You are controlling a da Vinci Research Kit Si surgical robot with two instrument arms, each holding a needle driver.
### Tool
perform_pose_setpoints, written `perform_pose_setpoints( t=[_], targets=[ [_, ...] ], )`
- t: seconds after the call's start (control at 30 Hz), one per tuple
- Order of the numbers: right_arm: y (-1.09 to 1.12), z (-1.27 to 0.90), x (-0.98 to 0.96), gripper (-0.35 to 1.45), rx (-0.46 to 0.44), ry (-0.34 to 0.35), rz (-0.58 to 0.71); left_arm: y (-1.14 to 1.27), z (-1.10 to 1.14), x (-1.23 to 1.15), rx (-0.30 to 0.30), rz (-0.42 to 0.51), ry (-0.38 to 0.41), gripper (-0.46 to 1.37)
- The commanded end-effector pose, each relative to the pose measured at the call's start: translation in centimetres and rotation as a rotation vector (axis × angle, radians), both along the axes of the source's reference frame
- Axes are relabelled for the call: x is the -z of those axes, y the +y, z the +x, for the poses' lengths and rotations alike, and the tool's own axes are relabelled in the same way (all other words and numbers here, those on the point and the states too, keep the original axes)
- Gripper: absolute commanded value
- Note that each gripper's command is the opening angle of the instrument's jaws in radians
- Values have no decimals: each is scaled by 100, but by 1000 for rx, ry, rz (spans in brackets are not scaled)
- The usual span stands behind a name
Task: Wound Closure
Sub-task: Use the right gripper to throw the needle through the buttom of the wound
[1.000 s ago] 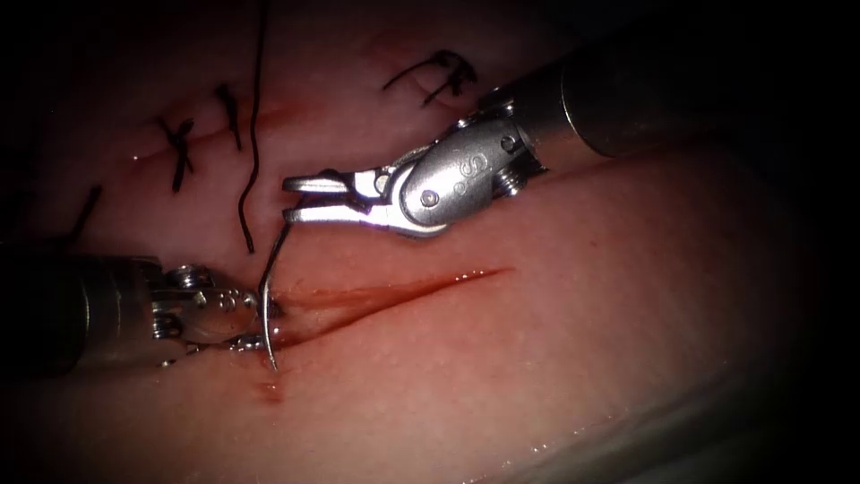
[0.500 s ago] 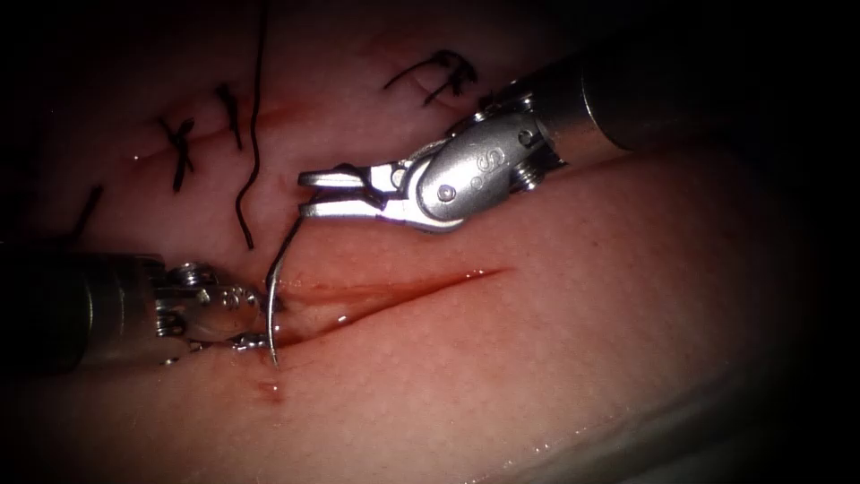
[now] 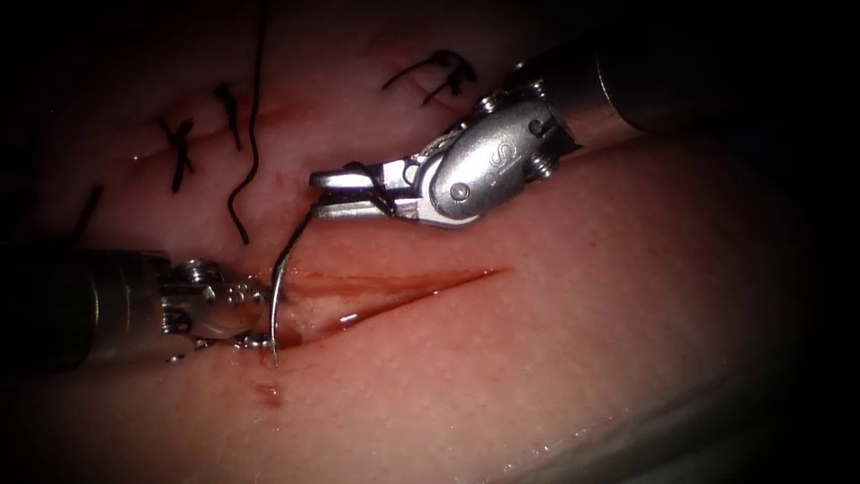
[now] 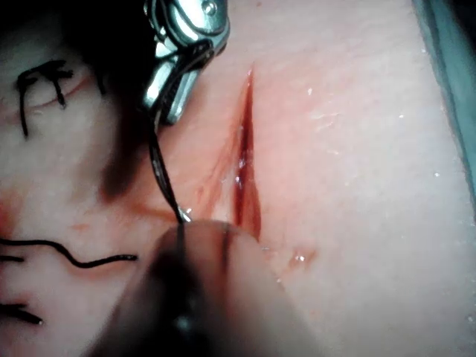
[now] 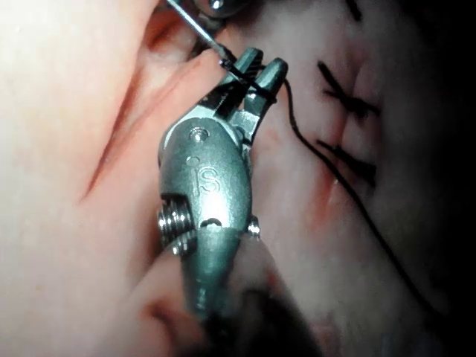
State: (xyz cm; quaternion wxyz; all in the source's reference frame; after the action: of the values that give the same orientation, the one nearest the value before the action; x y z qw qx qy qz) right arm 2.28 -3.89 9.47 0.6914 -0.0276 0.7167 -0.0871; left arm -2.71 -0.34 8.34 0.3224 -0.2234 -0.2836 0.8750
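Right tool (image 3: pixel 315 191): jaws parted, with a gap between them, at the needle's upper end, near where the thread joins; jaws pointing toward the endoscope view's left, above the cut.
Left tool (image 3: pixel 255 315): jaws at the left end of the cut, close against the needle's lower part; cannot tell whether apart or together, or holding anything.
Needle (image 3: pixel 278 278): thin curved steel, running from the right tool's jaws down and leftward to the left end of the cut; lower tip down at the tissue just below the cut, depth in the tissue not clear; in the left wrist view, a dark arc (image 4: pixel 160 167) from the right tool's jaws down to the tissue beside the cut.
Thread (image 3: pixel 253 108): dark strand lying loose over the tissue above the cut, ending in a curl left of the right tool's jaws; a short dark loop over the right tool's jaws.
Cut (image 3: pixel 394 289): slanted open slit, wet with red fluid, wider toward its left end.
Tissue (image 3: pixel 555 358): pale pink, glistening; small red spot (image 3: pixel 267 392) below the needle's tip.
Earlier stitches (image 3: pixel 179 148): dark knotted ends on the tissue above and left of the cut; another knot (image 3: pixel 443 72) farther right, near the right tool's wrist.
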Motion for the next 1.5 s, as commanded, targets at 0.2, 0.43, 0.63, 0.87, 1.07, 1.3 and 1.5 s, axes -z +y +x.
perform_pose_setpoints(
  t=[0.2,0.43,0.63,0.87,1.07,1.3,1.5],
  targets=[
    [2,-4,7,-35,-5,4,-6,4,0,-5,-2,-9,3,123],
    [7,-11,15,-35,-7,9,-49,2,1,-8,-8,-16,0,122],
    [12,-17,20,-35,-14,7,-66,2,0,-8,-9,-16,-1,119],
    [13,-17,28,-35,-28,20,-88,1,-2,-8,-10,-17,-4,119],
    [13,-18,33,-35,-38,13,-167,-1,-2,-6,-13,-17,-7,120],
    [6,-13,29,-35,-38,6,-233,-3,-3,-3,-14,-17,-8,122],
    [-10,-3,21,-35,-11,-16,-276,-2,-1,-1,-12,-12,-9,127]
  ],
)
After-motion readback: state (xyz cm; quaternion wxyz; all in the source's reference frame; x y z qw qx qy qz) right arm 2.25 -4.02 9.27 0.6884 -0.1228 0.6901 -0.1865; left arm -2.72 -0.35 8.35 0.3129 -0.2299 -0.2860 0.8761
